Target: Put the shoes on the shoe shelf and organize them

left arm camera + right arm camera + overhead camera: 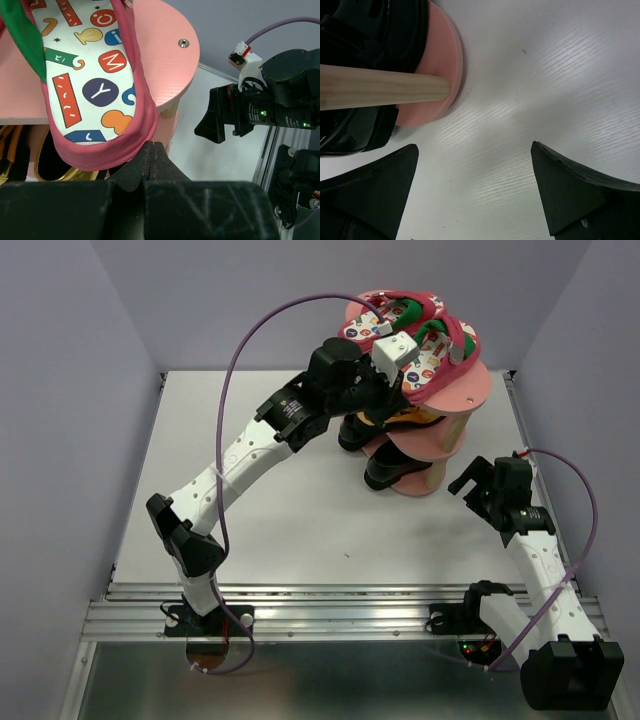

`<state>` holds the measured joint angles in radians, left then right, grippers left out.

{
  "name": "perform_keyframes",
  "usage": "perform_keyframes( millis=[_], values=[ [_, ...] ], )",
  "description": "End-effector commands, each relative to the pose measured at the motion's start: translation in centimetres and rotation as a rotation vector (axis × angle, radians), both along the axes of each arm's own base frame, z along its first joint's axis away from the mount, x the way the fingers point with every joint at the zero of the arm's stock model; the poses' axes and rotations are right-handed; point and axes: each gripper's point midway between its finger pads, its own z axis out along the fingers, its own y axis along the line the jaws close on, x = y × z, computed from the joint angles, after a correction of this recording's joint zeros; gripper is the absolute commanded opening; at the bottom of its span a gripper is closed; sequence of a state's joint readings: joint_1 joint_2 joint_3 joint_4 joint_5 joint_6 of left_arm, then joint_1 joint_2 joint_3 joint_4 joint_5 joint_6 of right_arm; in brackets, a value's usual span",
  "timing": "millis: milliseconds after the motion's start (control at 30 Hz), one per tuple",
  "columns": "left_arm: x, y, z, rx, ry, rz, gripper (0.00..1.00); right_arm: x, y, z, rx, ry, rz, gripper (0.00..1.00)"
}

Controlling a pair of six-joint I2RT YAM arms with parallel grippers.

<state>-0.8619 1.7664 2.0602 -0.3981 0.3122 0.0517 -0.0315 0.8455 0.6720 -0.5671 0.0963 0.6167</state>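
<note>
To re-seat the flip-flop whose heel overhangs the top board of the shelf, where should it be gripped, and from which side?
Probably the heel rim of the flip-flop: it juts past the top board, so the thin flat sole can be pinched above and below. Come from the heel end, where the shut left gripper sits; it must open first.

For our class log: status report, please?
Left gripper shut, empty, at flip-flop heel. Right gripper open beside shoe shelf. Flip-flops top tier, black loafers bottom tier. Nothing blocking.
</note>
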Motion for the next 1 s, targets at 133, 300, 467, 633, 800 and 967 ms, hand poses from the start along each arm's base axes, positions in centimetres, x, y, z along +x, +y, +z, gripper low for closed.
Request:
perform_keyframes(
  millis=[133,300,467,633,800,967],
  values=[
    [-0.3,0.7,1.5,-0.033,-0.039,-0.001,0.0,0.8,-0.1,1.0,-0.011,-0.052,0.005,1.0],
    [1.2,1.1,1.4,-0.014,-0.04,0.081,0.0,0.8,-0.1,1.2,-0.011,-0.058,0.005,1.0],
    [2.9,1.9,1.6,-0.005,-0.041,0.181,0.0,0.8,-0.1,1.1,-0.011,-0.056,0.005,1.0],
    [3.6,2.5,2.3,-0.03,-0.039,0.228,0.0,0.8,-0.1,1.3,-0.01,-0.061,0.004,1.0],
    [4.1,3.4,2.6,-0.034,-0.044,0.27,0.0,0.7,-0.1,1.3,-0.01,-0.063,0.004,1.0],
    [3.7,4.1,3.3,-0.041,-0.055,0.276,0.0,0.7,-0.2,1.2,-0.012,-0.06,0.004,1.0]
  ],
)
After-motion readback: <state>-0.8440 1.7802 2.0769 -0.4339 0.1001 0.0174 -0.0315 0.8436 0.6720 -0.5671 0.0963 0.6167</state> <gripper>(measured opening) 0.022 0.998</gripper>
